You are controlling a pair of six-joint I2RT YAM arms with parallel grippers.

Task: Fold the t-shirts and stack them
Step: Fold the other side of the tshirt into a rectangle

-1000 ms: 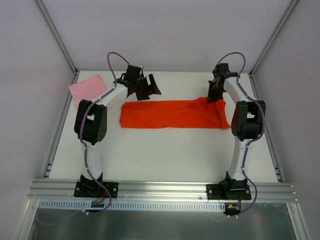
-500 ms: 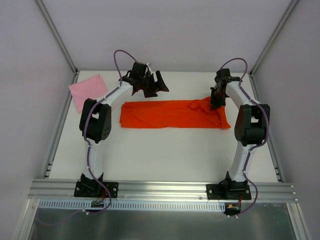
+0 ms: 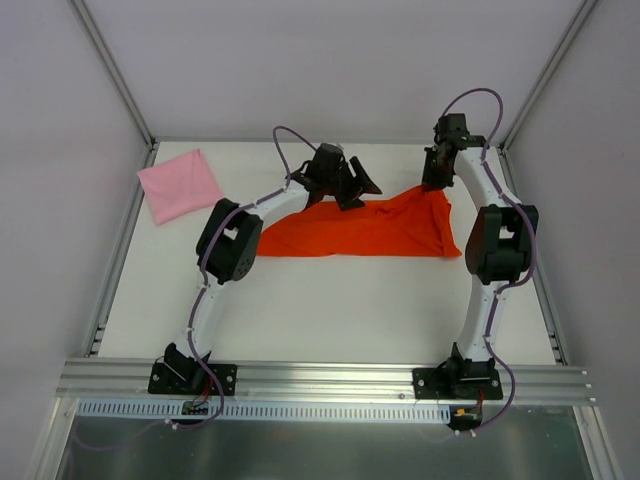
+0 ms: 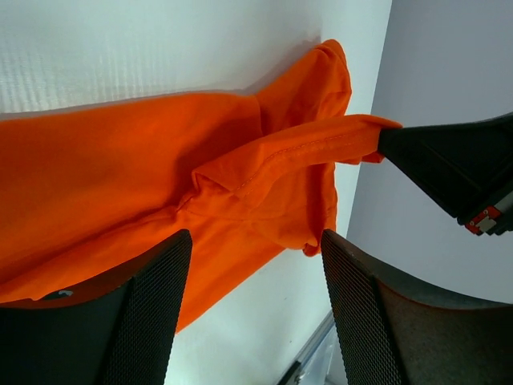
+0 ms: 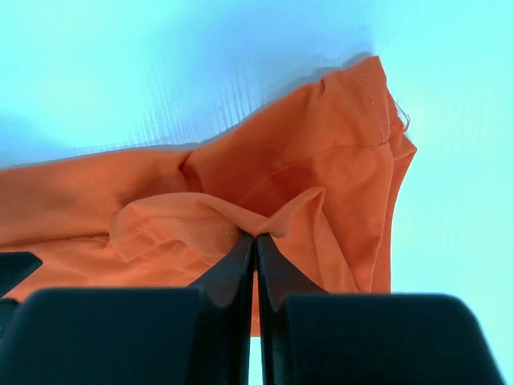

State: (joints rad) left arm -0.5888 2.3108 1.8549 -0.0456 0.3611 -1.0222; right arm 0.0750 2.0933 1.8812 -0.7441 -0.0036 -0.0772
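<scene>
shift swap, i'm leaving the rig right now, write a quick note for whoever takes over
Left claw: open, holding nothing, hovering over the orange shirt near its middle.
Right claw: shut on a pinched fold at that shirt's right end.
Pink shirt: a folded square at the far left corner of the table.
Done: pink folded; orange lies as a long strip.
Left: finish folding the orange one, then stack the two.
</scene>
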